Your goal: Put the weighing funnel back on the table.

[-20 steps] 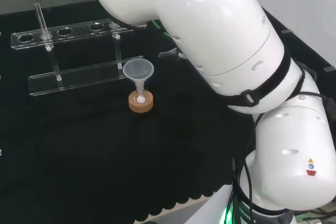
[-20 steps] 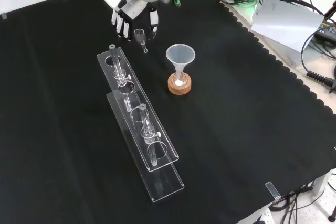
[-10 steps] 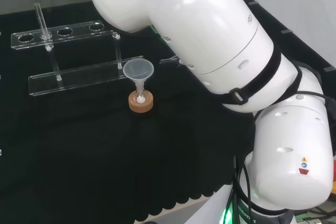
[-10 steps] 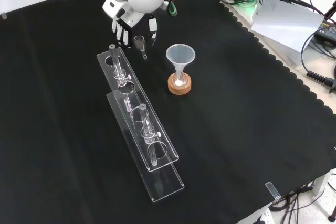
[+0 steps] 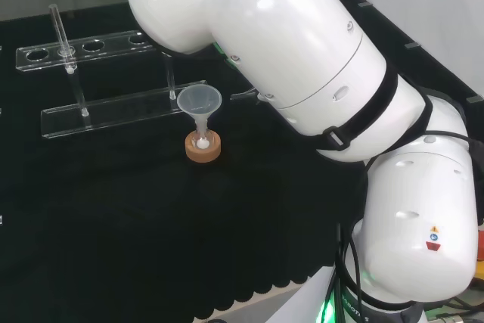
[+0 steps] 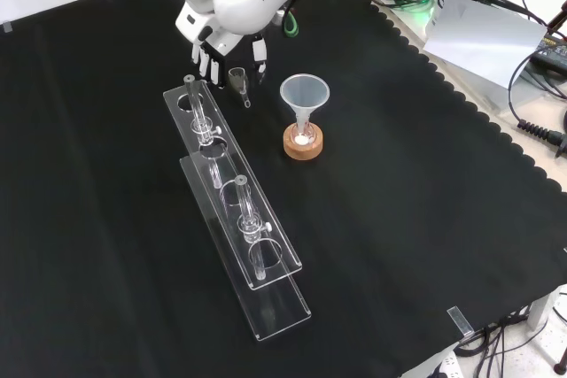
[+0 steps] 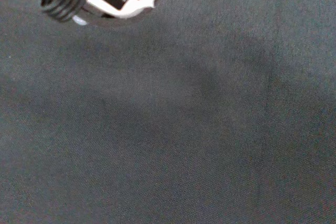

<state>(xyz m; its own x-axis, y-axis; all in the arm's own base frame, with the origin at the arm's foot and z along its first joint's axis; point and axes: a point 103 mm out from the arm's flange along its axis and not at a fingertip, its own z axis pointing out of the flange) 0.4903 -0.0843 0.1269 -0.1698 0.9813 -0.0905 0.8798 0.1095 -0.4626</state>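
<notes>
Lowered since the earlier frame, robot hand (image 6: pixel 217 49) pinches the weighing funnel (image 6: pixel 237 78) near the worktop (image 6: pixel 399 219); placing step in hand; next, judged: touch down, then release

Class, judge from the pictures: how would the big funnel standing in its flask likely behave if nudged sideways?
The funnel probably tips easily: its wide mouth sits high over a narrow stem in a small flask. The flask seems only to rest in the cork ring, so both might topple together. It looks thin-walled, so likely light.
</notes>
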